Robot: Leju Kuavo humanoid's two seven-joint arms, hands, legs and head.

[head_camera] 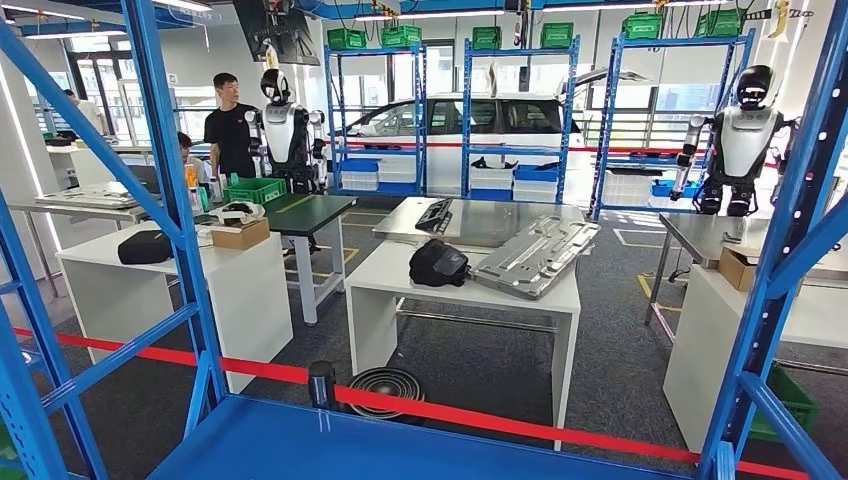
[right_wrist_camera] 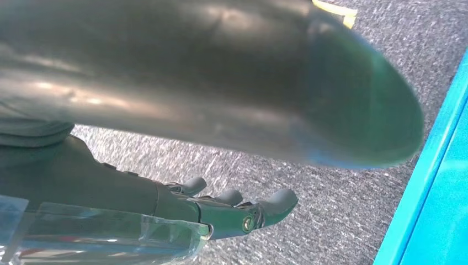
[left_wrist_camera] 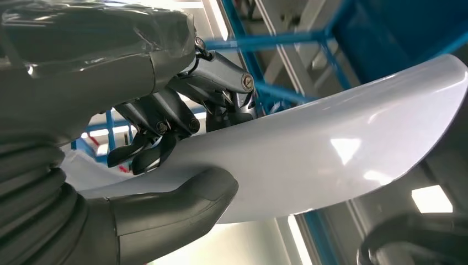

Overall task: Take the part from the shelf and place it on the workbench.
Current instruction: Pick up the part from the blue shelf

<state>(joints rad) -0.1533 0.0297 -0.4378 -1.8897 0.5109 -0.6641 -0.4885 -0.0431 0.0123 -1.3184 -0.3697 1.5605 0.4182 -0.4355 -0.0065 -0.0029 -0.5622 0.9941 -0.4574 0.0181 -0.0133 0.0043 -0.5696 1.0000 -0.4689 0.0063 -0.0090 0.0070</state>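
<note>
The left hand (left_wrist_camera: pixel 165 138) is gripping a glossy white curved panel (left_wrist_camera: pixel 331 149), thumb lying under it and dark fingers (left_wrist_camera: pixel 149 152) pressing its other face, beside the blue shelf frame (left_wrist_camera: pixel 259 41). The right hand (right_wrist_camera: pixel 221 212) is hanging over grey carpet (right_wrist_camera: pixel 331 210), fingers loosely apart, holding nothing. A white bench (head_camera: pixel 400 275) is standing beyond the red tape (head_camera: pixel 500 420).

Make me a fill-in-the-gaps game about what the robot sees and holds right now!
1. The left hand grips a curved, glossy ____ panel.
2. The right hand hangs over speckled grey ____.
3. A long strip of ____ tape runs across in front of the white workbench.
4. The bare metal shelf right below the head camera is ____.

Missing words: white; carpet; red; blue
</note>
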